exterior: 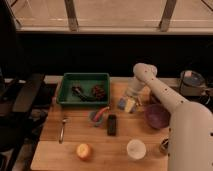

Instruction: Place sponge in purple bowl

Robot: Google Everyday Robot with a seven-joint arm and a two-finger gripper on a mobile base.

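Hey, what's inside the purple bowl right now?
Nothing shows inside the purple bowl, though its near wall hides part of the bottom. The sponge is outside, beside the bowl, right at the gripper.
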